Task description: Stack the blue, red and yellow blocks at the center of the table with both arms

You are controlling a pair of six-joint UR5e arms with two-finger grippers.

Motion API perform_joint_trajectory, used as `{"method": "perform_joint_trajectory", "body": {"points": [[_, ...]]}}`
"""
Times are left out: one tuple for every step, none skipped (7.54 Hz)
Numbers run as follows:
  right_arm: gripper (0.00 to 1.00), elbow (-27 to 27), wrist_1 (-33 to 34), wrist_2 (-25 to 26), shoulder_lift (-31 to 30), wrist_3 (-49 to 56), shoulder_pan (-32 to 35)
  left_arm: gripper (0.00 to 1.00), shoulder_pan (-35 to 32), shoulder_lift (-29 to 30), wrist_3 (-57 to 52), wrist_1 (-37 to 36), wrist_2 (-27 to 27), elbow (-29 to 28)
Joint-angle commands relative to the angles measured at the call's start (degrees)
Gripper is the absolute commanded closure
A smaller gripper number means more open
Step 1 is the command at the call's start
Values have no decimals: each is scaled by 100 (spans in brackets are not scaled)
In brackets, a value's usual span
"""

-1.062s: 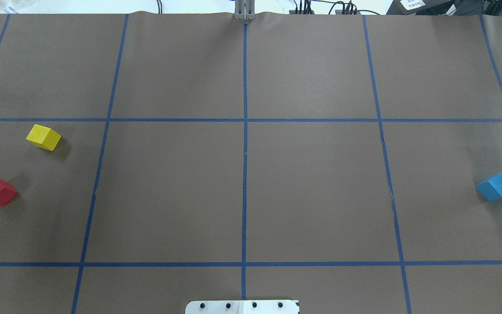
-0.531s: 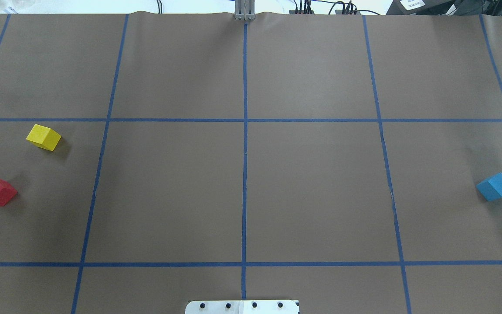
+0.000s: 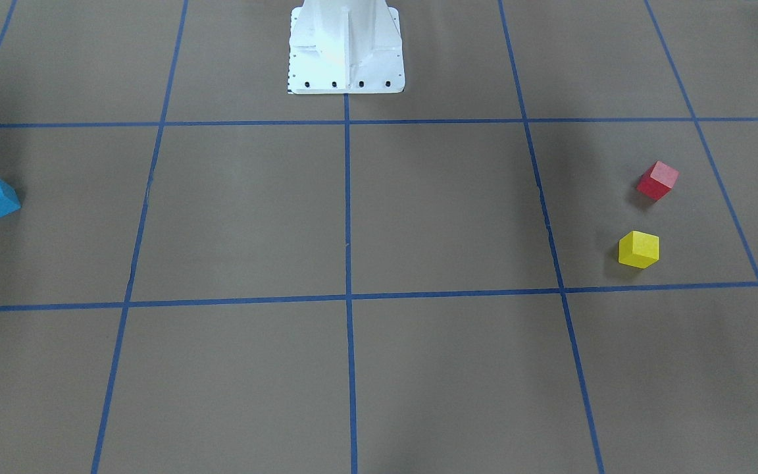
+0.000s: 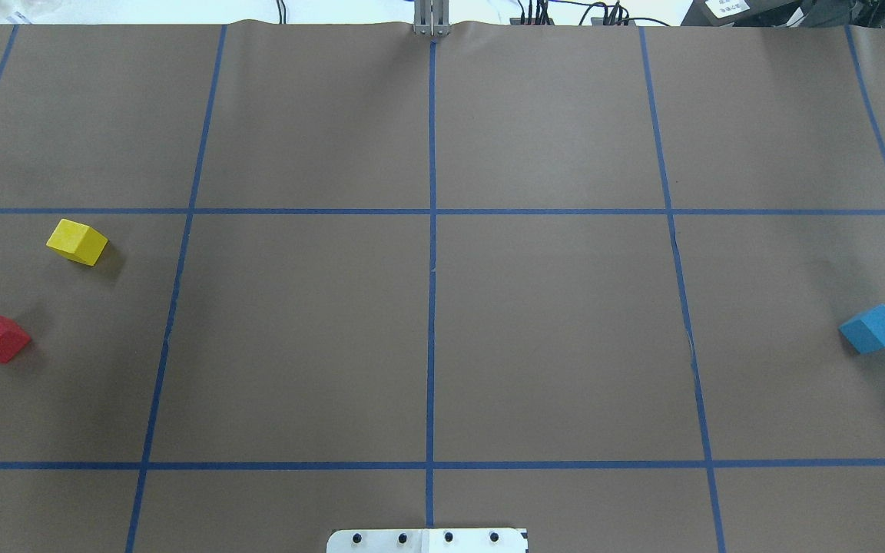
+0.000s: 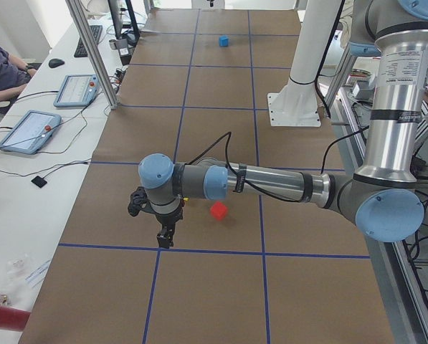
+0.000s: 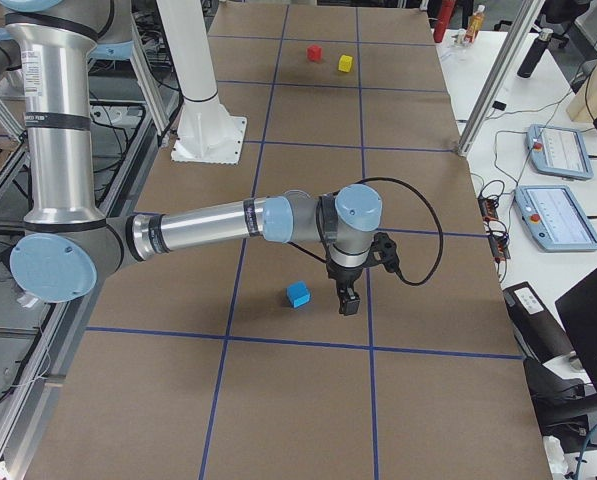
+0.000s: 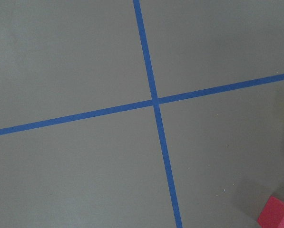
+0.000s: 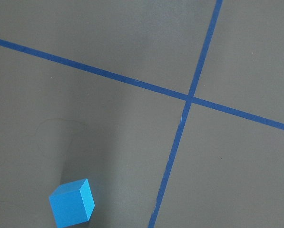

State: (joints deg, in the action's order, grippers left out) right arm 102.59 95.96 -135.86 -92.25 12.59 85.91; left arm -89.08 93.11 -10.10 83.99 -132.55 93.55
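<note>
Black and cabled, the left gripper (image 5: 165, 239) points down over the table (image 4: 550, 307) at the end of the outstretched left arm (image 5: 271, 183). Only the side camera shows it, so I cannot tell how far its fingers are parted. The red block (image 5: 218, 210) lies on the brown surface just beside it, apart from it, and shows in the lower right corner of the left wrist view. The yellow block (image 4: 77, 241) sits near the red one in the same grid square, a little farther from the robot. The right gripper (image 6: 349, 305) likewise points down from the extended right arm (image 6: 208, 222), and its opening cannot be judged either. The blue block (image 6: 297, 294) rests on the table just beside it, untouched, turned at an angle to the blue tape lines (image 4: 431, 307). Red and yellow lie at the robot's left end and blue at its right end, all well apart from the table's centre. A white pedestal (image 3: 346, 46) stands bolted at the robot's edge. A person's arm (image 5: 2, 72) rests on the side desk.
</note>
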Motion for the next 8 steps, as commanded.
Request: {"method": "perform_joint_trajectory", "body": {"points": [[0, -124, -2157, -345, -643, -141, -335, 0, -13, -83, -1, 12, -8, 58], [0, -142, -2413, -336, -793, -978, -555, 0, -13, -187, 8, 12, -8, 180], [0, -134, -2380, -145, -803, -1273, -1053, 0, -13, -223, -1, 12, -8, 199], [0, -134, -2371, 414, -803, -1555, -1511, 0, -5, -215, -1, 12, -8, 199], [0, -125, -2371, 480, -777, -1862, -1759, 0, -13, -215, -1, 12, -8, 199], [0, -73, -2371, 525, -734, -2196, -1901, 0, -5, -215, -1, 12, -8, 199], [0, -63, -2371, 743, -733, -2269, -2094, 0, -5, -215, -1, 21, -17, 199], [0, -63, -2380, 762, -724, -2269, -2244, 0, -5, -206, -1, 21, -17, 199]]}}
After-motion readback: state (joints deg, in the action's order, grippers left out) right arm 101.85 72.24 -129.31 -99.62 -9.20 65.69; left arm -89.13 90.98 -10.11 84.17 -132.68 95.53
